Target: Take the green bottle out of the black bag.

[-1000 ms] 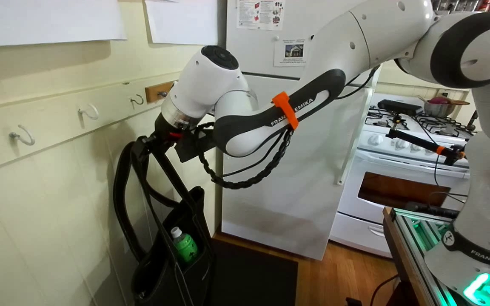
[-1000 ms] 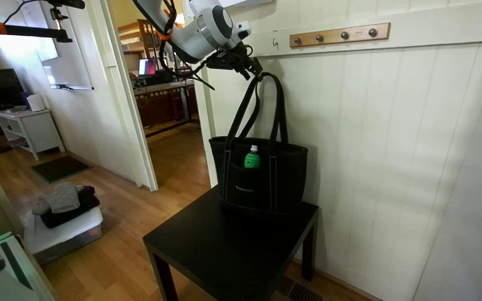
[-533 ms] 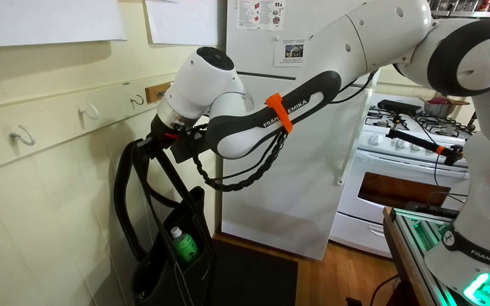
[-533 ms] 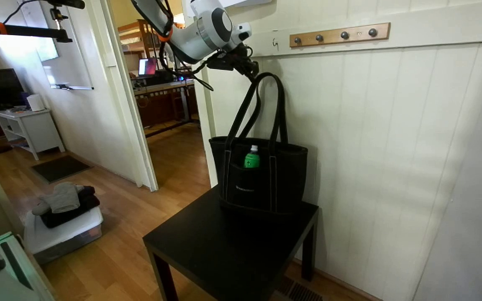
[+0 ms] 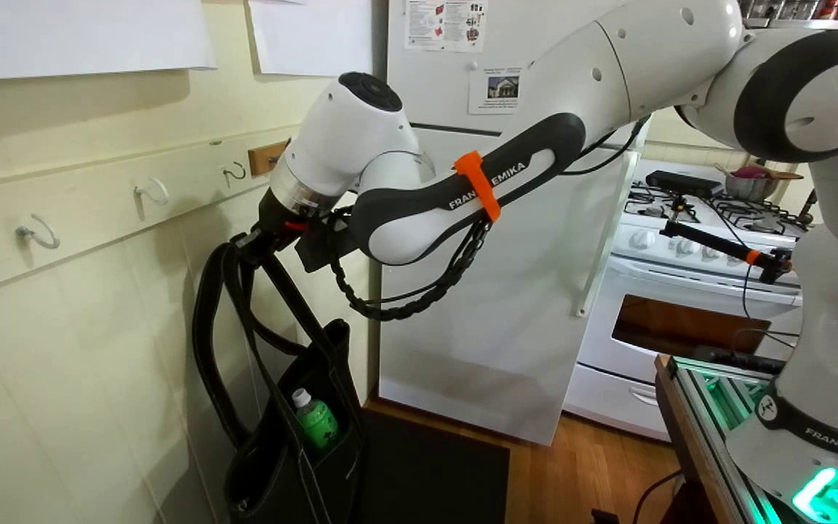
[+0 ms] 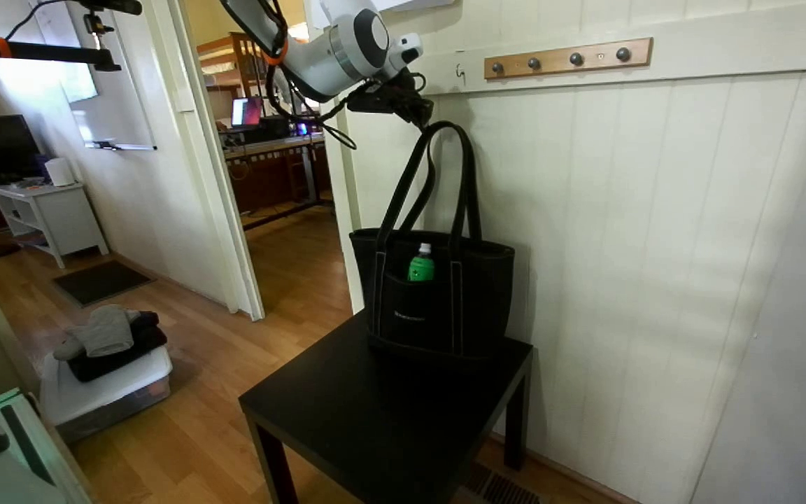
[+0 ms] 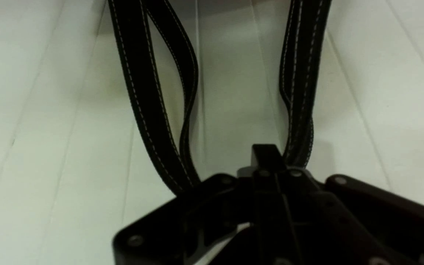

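Observation:
The green bottle (image 6: pixel 421 266), white-capped, stands in the front pocket of the black bag (image 6: pixel 480 294); its lower part is hidden by the pocket. In an exterior view the bottle (image 5: pixel 316 420) leans slightly inside the bag (image 5: pixel 328 473). My gripper (image 6: pixel 422 122) is well above the bottle, at the top of the bag's looping straps (image 6: pixel 469 175). In the wrist view the jaws of the gripper (image 7: pixel 265 149) are together, and the straps (image 7: pixel 144 95) run behind them on both sides. Whether any strap is pinched there is hidden.
The bag stands on a low black table (image 6: pixel 389 413) against the pale panelled wall (image 6: pixel 655 210). Wall hooks (image 5: pixel 39 233) and a wooden peg rail (image 6: pixel 568 59) are near the arm. A white fridge (image 5: pixel 477 327) stands beside the bag.
My gripper's fingers have come together at the straps, from spread apart a second ago. The arm has shifted slightly and the strap tops moved a little. Bottle and bag body stay put.

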{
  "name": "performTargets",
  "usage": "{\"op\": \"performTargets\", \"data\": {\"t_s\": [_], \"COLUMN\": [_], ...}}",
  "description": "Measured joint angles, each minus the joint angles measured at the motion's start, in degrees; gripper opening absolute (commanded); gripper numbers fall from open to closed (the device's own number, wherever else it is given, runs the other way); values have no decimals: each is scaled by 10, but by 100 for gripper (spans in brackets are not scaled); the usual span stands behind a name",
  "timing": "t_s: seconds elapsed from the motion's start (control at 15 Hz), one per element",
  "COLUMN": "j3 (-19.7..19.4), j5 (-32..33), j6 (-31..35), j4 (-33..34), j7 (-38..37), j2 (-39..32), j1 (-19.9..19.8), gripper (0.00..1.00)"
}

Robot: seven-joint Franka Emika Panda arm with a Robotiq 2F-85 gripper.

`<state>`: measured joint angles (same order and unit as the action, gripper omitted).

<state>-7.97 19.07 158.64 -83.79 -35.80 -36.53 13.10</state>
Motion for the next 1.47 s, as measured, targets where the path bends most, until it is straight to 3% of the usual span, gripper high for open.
{"op": "performTargets", "data": {"t_s": [0.33,0.4,0.6,1.07,1.13,1.47], "j3": [7,10,12,12,12,10], "j5": [-15,-21,-31,-31,-31,-31], "j6": [-1,-1,-2,-2,-1,34], "j4": [-29,-38,-58,-76,-76,-64], "j7": [53,67,94,125,126,127], "j2": [27,34,51,52,49,25], "j1": [4,4,4,4,4,5], "gripper": [0,26,40,93,99,100]}}
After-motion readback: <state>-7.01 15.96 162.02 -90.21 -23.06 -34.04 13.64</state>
